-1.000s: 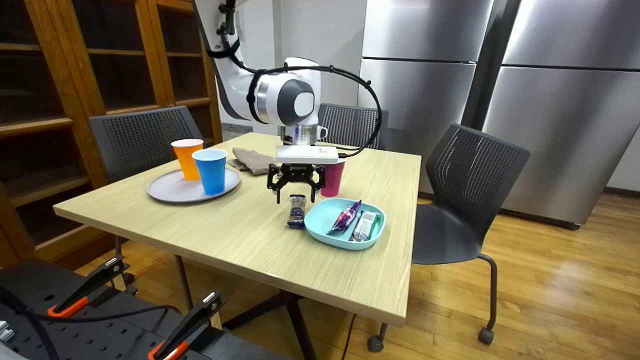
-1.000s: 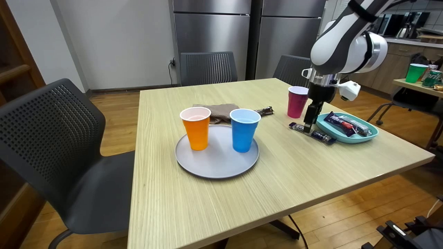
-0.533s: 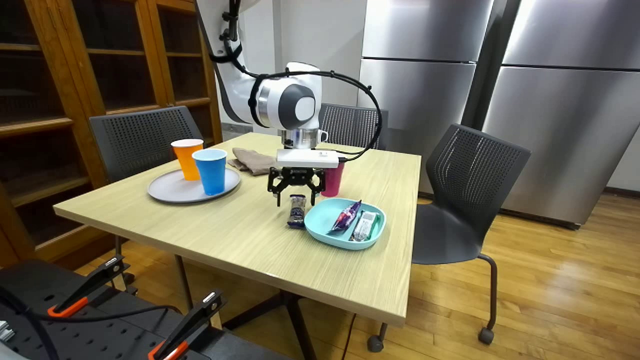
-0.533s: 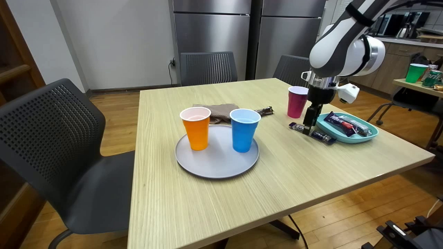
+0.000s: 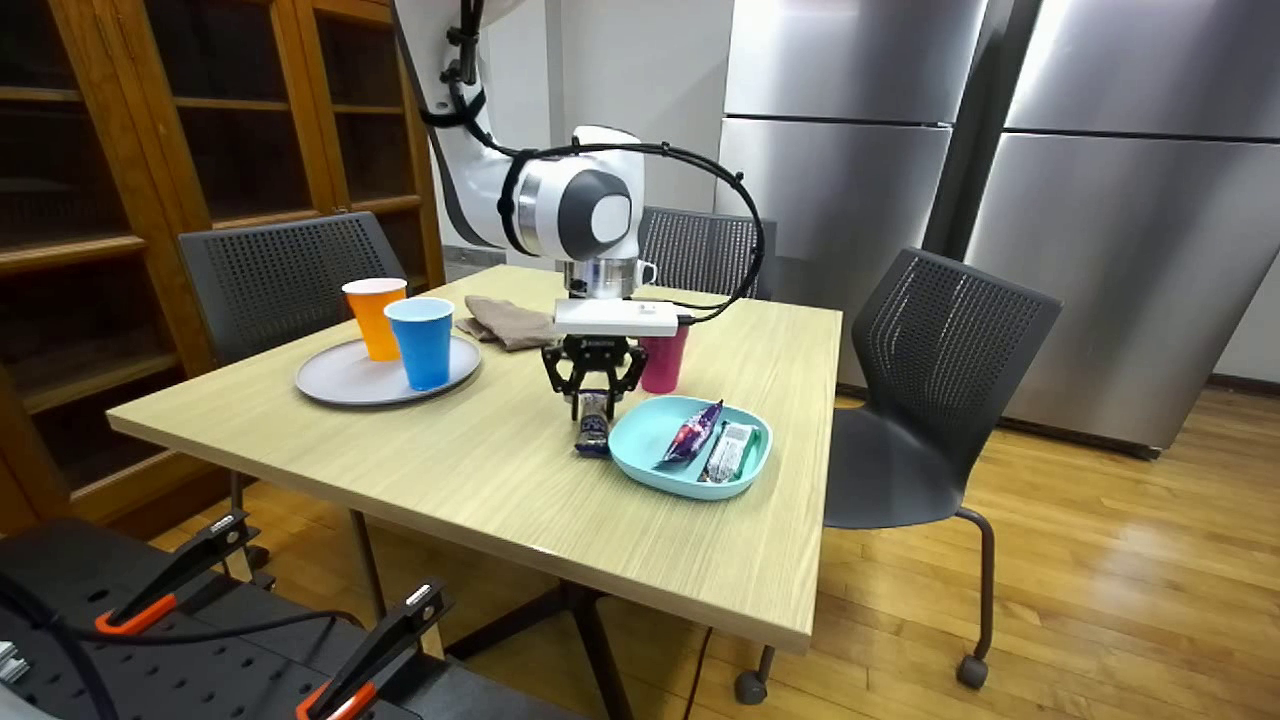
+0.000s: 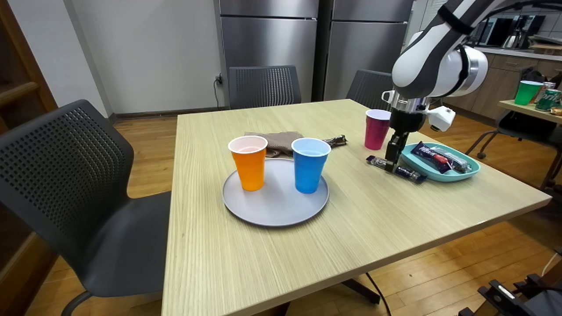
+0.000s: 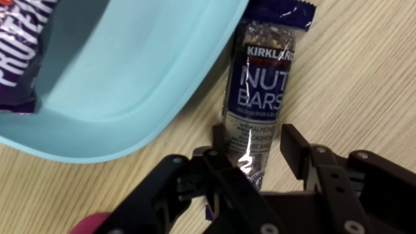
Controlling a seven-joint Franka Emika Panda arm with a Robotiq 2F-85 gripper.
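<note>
A nut bar in a clear and dark blue wrapper [image 7: 260,84] lies flat on the table. My gripper [image 7: 252,138] points down with its fingers on either side of the bar, partly closed. In the wrist view one finger stands against or very near the bar's left edge; a strip of table shows between the bar and the other finger's pad [image 7: 292,152]. Both exterior views show the fingertips low at the bar [image 5: 592,437]. Right beside it sits a light teal dish [image 5: 640,440] holding a purple-wrapped bar [image 5: 692,434] and a white-green one [image 5: 728,455].
A magenta cup [image 6: 376,131] stands close behind the gripper. Across the table, a grey plate [image 6: 281,213] carries an orange cup [image 6: 249,171] and a blue cup [image 6: 308,171]. Near them lie a brown cloth [image 6: 281,141] and a dark-wrapped bar [image 6: 337,141]. Chairs surround the table.
The gripper has come down slightly, and its fingers have moved inward from wide apart to close about the nut bar. The bar and dish look unmoved.
</note>
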